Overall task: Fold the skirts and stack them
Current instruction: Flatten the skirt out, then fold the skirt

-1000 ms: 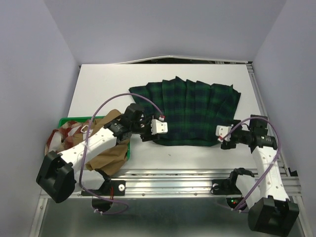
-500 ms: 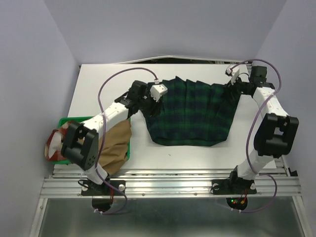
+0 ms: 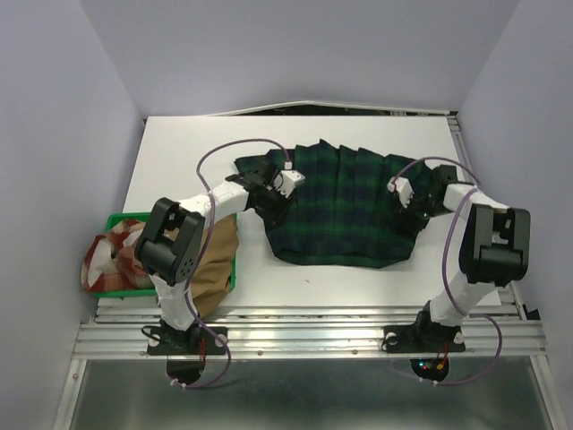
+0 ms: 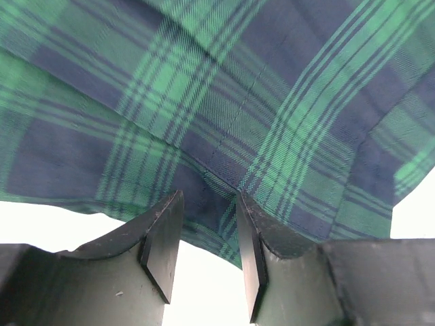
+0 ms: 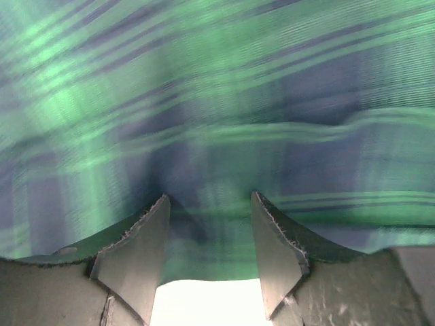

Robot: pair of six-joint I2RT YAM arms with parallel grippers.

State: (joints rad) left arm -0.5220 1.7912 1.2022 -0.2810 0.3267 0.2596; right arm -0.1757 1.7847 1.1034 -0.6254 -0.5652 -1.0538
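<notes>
The large green-and-navy tartan skirt [image 3: 345,206] lies spread flat on the white table. My left gripper [image 3: 271,190] is at its left edge, partly open, with the cloth's hem between the jaws in the left wrist view [image 4: 207,204]. My right gripper [image 3: 414,202] is at the skirt's right edge, partly open, with the hem between the jaws in the right wrist view [image 5: 207,204]. The tan-brown skirt [image 3: 210,264] hangs over the tray's right side. The red-and-cream checked skirt [image 3: 112,255] is bunched in the tray.
A green plastic tray [image 3: 121,218] sits at the table's front left and holds the two other skirts. The metal rail [image 3: 304,327] runs along the near edge. Walls close the table in on three sides.
Both grippers went from the skirt's near corners to its far corners, then came back to the middle of its left and right edges. The skirt's sides are still spread apart.
</notes>
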